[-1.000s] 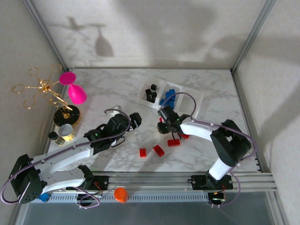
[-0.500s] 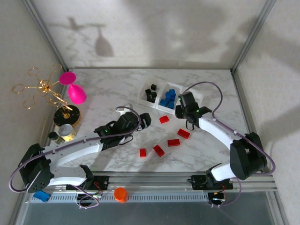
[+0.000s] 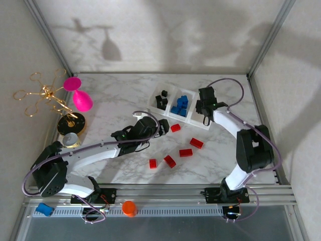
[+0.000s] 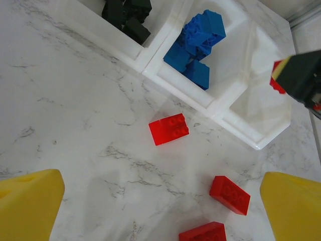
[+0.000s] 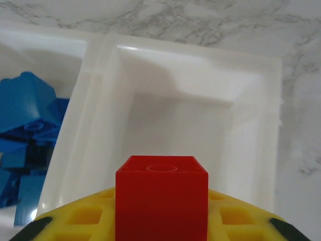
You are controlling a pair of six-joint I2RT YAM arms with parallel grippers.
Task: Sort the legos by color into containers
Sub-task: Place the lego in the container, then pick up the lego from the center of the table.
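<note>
Overhead, right gripper (image 3: 204, 104) above white tray (image 3: 196, 119), wrist view, red brick (image 5: 161, 200) clamped.

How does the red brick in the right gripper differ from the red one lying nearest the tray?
The gripped red brick is clamped in the right gripper above the tray's end compartment. The loose red brick lies on the marble outside the tray. The gripped one shows one stud, the loose one several. Both are red.

Marble table (image 3: 125, 95) carries white tray (image 4: 149, 61), red legos (image 3: 185, 152).
</note>
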